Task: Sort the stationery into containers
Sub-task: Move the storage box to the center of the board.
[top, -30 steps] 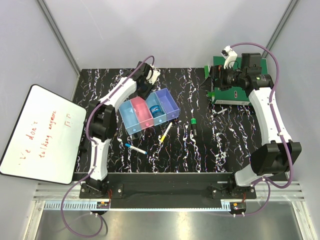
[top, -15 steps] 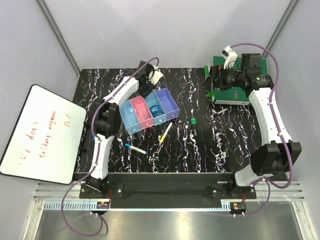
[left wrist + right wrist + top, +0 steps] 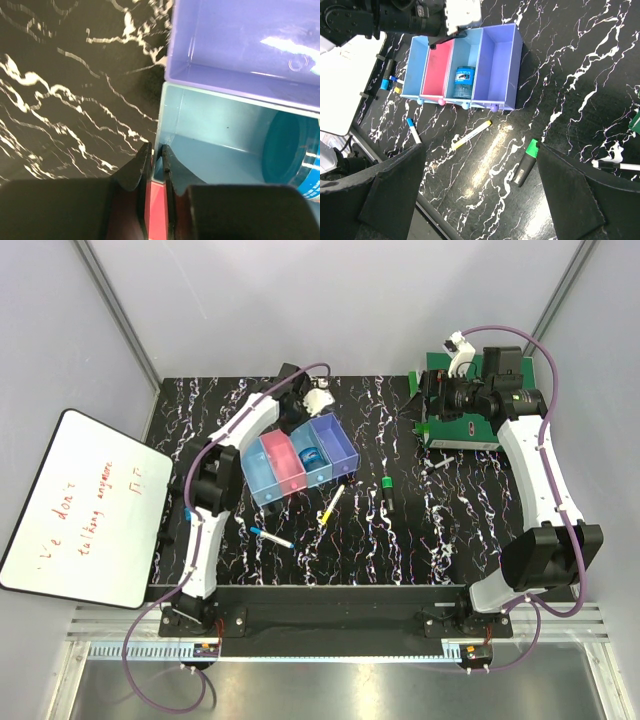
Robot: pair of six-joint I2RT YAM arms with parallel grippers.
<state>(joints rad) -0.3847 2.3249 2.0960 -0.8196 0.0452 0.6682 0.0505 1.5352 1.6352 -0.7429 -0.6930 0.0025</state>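
Observation:
The containers are a joined row of light blue, pink, light blue and purple bins. My left gripper is shut on their far wall, where pink meets the second blue bin. A round blue object lies in that blue bin. On the table in front lie a yellow-and-white pen, a green-capped dark marker and a blue-capped white marker. A small grey-white stick lies further right. My right gripper hangs open high above the back right, holding nothing.
A whiteboard with red writing leans off the table's left edge. A big green folder lies at the back right under the right arm. The left arm stretches over the table's left half.
My left gripper turned almost in place at the bins' far side and its jaws closed on the wall. The row of bins shifted slightly. The right arm has not moved.

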